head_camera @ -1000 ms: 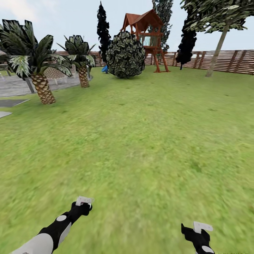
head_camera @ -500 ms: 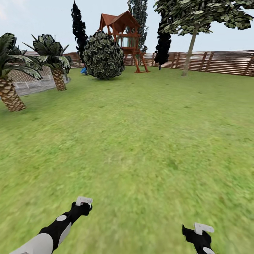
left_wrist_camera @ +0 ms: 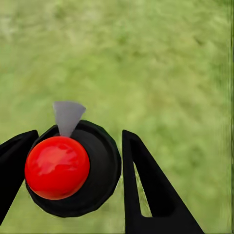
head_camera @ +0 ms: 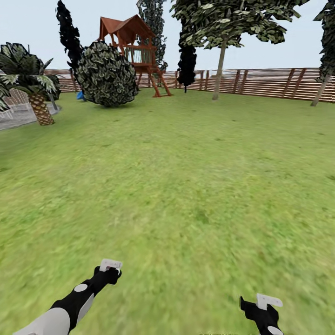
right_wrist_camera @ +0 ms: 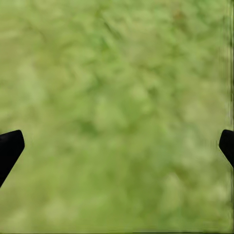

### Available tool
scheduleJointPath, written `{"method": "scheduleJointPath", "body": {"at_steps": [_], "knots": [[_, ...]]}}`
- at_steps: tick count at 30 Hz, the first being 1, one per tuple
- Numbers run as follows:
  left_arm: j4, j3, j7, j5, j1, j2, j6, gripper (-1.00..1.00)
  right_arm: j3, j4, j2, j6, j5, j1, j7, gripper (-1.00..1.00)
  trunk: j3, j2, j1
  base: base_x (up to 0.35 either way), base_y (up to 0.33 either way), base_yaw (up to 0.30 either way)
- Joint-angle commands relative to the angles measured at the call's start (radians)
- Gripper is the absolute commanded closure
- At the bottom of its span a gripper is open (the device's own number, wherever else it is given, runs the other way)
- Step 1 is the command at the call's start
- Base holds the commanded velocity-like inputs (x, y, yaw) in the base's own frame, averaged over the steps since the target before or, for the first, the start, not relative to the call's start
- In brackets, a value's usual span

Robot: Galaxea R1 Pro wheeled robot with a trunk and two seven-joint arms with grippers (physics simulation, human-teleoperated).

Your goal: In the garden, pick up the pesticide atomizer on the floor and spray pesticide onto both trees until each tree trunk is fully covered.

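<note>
The left gripper (left_wrist_camera: 73,180) pinches the pesticide atomizer (left_wrist_camera: 73,168) (red top, black body) low over the grass (head_camera: 186,186). The right gripper (right_wrist_camera: 117,146) is spread wide. Open lawn runs to the fence (head_camera: 274,83) and tree (head_camera: 218,70).

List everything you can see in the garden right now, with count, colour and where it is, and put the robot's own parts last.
atomizer: one, black with a red top and grey nozzle, between the left gripper's fingers
trees: two, grey-brown trunks, by the fence; the second at the right edge
palm: one, brown trunk, far left
bush: one, dark green, round, back left
cypresses: three, dark, by the playhouse and fence
playhouse: one, red-brown, at the back
fence: one, brown slats, along the back
grass: green, throughout
left gripper: one, black fingers, shut on the atomizer
right gripper: one, black fingers, open
</note>
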State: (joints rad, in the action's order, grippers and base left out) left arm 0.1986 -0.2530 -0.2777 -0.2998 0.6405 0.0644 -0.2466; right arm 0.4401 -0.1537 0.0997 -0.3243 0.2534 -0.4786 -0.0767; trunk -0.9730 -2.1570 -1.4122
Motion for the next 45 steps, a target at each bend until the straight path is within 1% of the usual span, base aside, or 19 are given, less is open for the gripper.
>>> {"method": "scheduleJointPath", "body": {"at_steps": [1,33,38,45], "knots": [[0.0,0.0,0.0,0.001,0.0,0.0,0.0,1.0,0.0,0.0,0.0,0.0,0.0,0.0,0.0,-1.0,0.0,0.0,0.0,0.027,-0.006,-0.296],[0.0,-0.002,0.002,0.002,0.0,0.0,0.001,1.0,0.0,0.0,-0.001,0.0,0.0,0.0,-0.001,-1.0,0.012,0.0,0.0,0.335,0.0,-0.296],[0.0,-0.004,0.004,0.003,0.001,0.0,0.002,1.0,-0.001,0.0,-0.004,-0.001,0.001,0.0,0.0,-1.0,0.013,0.0,0.0,0.339,0.0,-0.289],[-0.001,-0.006,0.006,0.006,0.0,0.001,0.004,1.0,-0.004,0.001,-0.01,-0.001,0.004,0.0,0.005,-1.0,0.013,0.0,0.0,0.339,0.0,-0.043]]}}
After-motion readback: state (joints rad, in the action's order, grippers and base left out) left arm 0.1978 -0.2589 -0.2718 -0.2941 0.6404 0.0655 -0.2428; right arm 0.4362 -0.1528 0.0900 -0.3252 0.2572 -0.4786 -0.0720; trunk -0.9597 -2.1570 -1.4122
